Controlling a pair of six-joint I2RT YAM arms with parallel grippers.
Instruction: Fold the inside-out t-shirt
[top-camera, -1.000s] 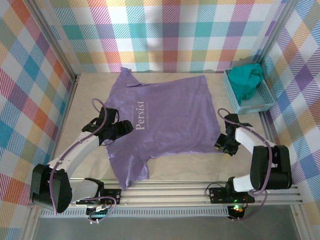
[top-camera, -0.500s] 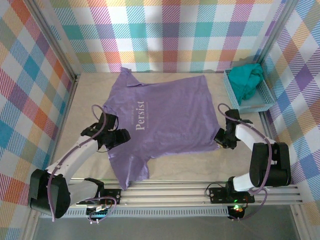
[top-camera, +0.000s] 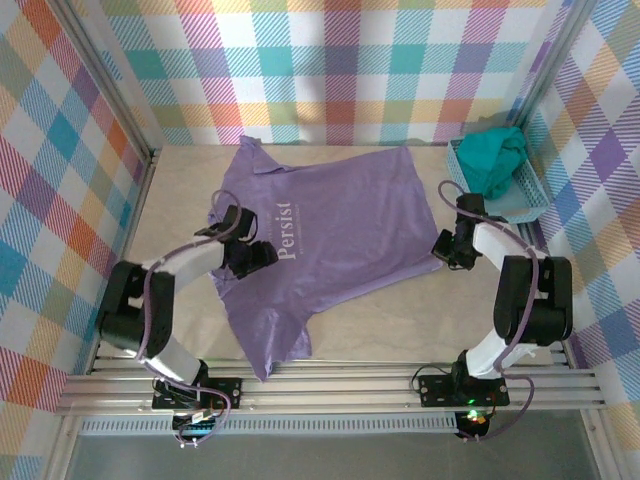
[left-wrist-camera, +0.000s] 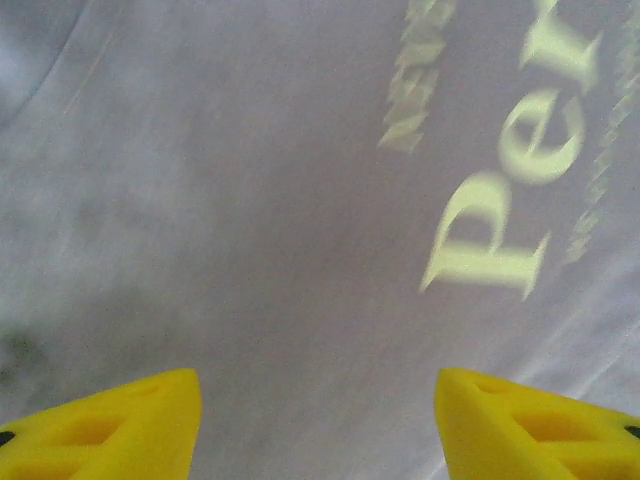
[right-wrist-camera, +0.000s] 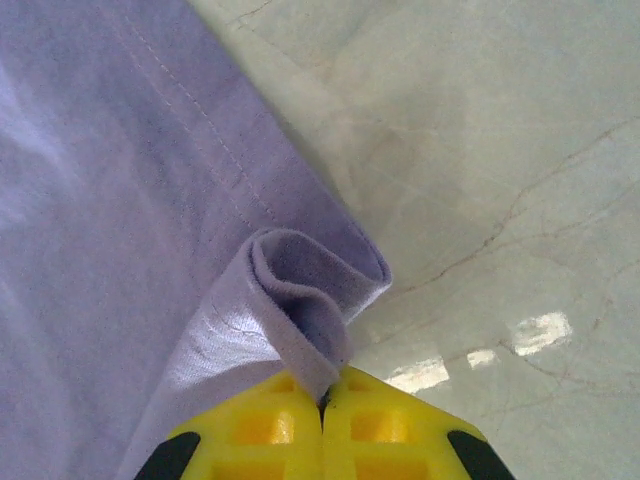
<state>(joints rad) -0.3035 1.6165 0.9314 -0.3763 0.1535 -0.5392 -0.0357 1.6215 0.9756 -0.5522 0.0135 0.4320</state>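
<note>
**Now pinched: the right arm has the hem corner**

The soft lavender-purple short-sleeved cotton t-shirt (top-camera: 340, 230) lies spread across the middle of the pale, marble-veined surface (top-camera: 400, 320). Its neck end is toward the left arm, its hem is toward the right, and its pale printed lettering (top-camera: 283, 232) faces up.

A second ago the right end effector (right-wrist-camera: 322, 405) stood part-open at the near hem corner. Now its yellow fingers are pressed together on a small rolled fold of that corner, with the stitched hem just beside the pinch. In the overhead view the arm has drawn away from the near edge and the corner has come with it — that side of the hem sits farther back than it did, so the grip appears to be holding.

The left end effector (left-wrist-camera: 318, 400) has slid inward from the sleeve side and sits over the chest, beside the lettering. Its fingers are spread with nothing between them. The wrist view is blurred, so I cannot tell whether they touch the cloth.

This looks like the start of a fold — one corner is secured, and the other side is not yet gripped. The light blue slatted plastic basket (top-camera: 530, 205) holding a crumpled teal-green garment (top-camera: 495, 160) sits near the right arm, apart from the t-shirt.
</note>
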